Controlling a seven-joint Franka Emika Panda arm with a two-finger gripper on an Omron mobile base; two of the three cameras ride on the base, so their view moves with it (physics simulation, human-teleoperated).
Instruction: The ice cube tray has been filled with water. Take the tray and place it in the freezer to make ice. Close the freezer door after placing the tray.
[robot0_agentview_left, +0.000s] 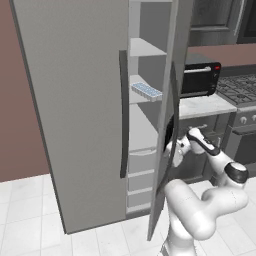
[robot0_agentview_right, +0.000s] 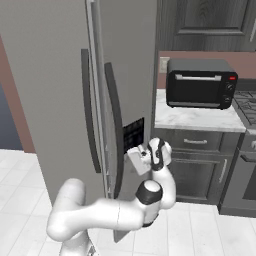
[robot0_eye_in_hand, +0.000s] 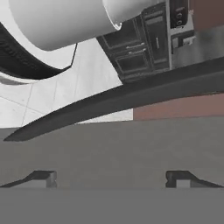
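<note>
On a white shelf inside the freezer lies the tray, its cells pale blue. My claw stands wide open, holding nothing, against the outer face of the half-open freezer door, by its dark handle.

Base views flanking freezer, hand-view close

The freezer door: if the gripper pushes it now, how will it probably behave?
The freezer door stands ajar, so it will probably swing shut on its hinge, not tip. It looks tall and stiff, likely heavy. The open gripper sits against its smooth grey face, so it may slide.
</note>
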